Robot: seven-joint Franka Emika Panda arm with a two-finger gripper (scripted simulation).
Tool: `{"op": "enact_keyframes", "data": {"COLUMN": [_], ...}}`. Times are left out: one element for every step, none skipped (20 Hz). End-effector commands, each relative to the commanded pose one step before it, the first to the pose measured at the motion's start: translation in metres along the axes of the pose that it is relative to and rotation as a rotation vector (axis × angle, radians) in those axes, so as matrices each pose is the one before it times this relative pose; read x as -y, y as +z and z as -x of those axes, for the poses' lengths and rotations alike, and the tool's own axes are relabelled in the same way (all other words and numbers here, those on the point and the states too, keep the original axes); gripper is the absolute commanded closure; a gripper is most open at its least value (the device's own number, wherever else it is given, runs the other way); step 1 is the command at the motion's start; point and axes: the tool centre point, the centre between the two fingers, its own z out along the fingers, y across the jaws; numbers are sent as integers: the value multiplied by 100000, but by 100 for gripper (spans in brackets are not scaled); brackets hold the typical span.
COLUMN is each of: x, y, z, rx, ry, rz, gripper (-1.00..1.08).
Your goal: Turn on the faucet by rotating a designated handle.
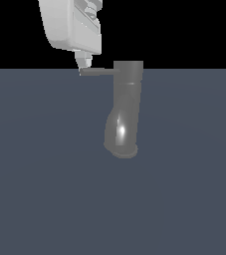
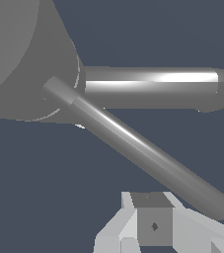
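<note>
The faucet (image 1: 124, 117) is a thick glossy grey pipe that stands on the dark floor, with a wide collar on top and a flared rim low down. The handle (image 1: 97, 71), a thin grey bar, sticks out from the collar toward the exterior view's left. My white gripper (image 1: 84, 63) hangs right above the bar's free end, its fingertips together and touching or nearly touching the bar. In the wrist view the handle (image 2: 138, 148) runs diagonally from the collar toward my gripper (image 2: 153, 232), with the faucet (image 2: 153, 89) pipe behind it. Nothing sits between the fingers.
A flat dark blue-grey floor (image 1: 45, 189) spreads around the faucet on all sides. Above the horizon the background is black.
</note>
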Motion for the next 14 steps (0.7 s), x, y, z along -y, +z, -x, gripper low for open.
{"op": "enact_keyframes", "data": {"x": [-529, -217, -226, -226, -227, -227, -220, -228, -229, -229, -221, -230, -231, -231], "y": [-8, 17, -4, -4, -5, -5, 11, -5, -5, -5, 12, -6, -6, -7], "z": [-1223, -220, -238, -238, -239, -239, -229, -240, -241, -241, -233, -242, -243, -244], "rx": [-126, 11, 0, 0, 0, 0, 7, 0, 0, 0, 6, 0, 0, 0], "ry": [1136, -46, 0, 0, 0, 0, -29, 0, 0, 0, -25, 0, 0, 0], "rz": [196, 51, 0, 0, 0, 0, 39, 0, 0, 0, 41, 0, 0, 0], "gripper": [108, 108, 108, 108, 108, 108, 108, 108, 108, 108, 108, 108, 108, 108]}}
